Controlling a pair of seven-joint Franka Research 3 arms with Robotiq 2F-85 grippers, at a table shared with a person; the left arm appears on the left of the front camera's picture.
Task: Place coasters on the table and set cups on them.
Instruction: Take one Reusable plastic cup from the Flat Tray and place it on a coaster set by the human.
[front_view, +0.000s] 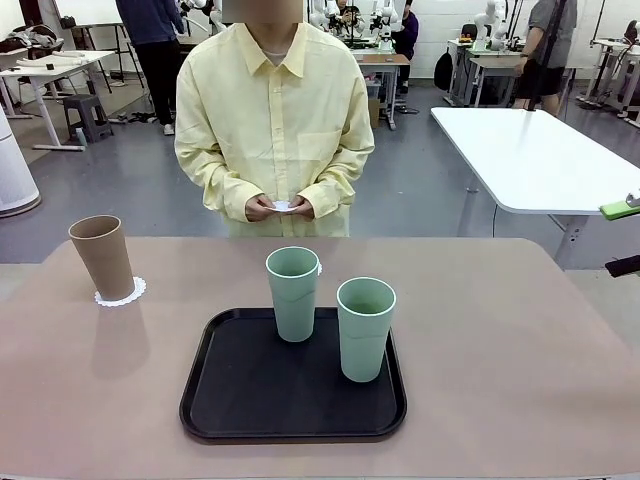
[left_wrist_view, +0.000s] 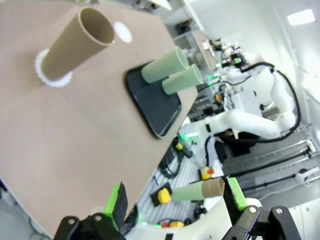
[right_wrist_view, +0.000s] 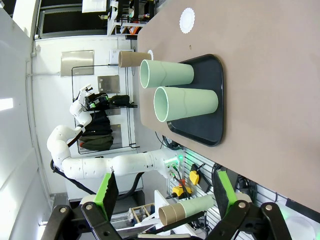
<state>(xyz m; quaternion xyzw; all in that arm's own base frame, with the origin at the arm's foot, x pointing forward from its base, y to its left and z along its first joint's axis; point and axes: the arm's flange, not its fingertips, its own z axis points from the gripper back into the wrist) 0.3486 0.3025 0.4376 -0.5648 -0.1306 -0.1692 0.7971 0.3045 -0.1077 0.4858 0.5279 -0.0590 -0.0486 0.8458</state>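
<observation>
Frontally, the brown cup (front_view: 101, 257) is standing upright on a lacy coaster (front_view: 122, 293) at the left of the table (front_view: 500, 350). The rear green cup (front_view: 292, 293) and the front green cup (front_view: 365, 328) are standing on the black tray (front_view: 230, 400), and the person's hands (front_view: 265, 208) are holding another small white disc (front_view: 283, 206), probably a coaster. Seen from the left wrist, the left gripper (left_wrist_view: 176, 197) is hanging off the table's near edge with its jaws spread wide and nothing between them. A bare coaster (left_wrist_view: 122, 32) is lying flat beyond the brown cup. Seen from the right wrist, the right gripper (right_wrist_view: 165, 190) is likewise gaping fully and carrying nothing, well apart from the tray. The green cups are looking light, stiff and matte, so the pads should hold without much squeeze. Being tall and tapered, they are likely to tip if nudged near the rim, so a hold across the wall at about mid-height seems safest. The coasters are looking thin and flimsy, liable to slide if a cup lands off-centre.
</observation>
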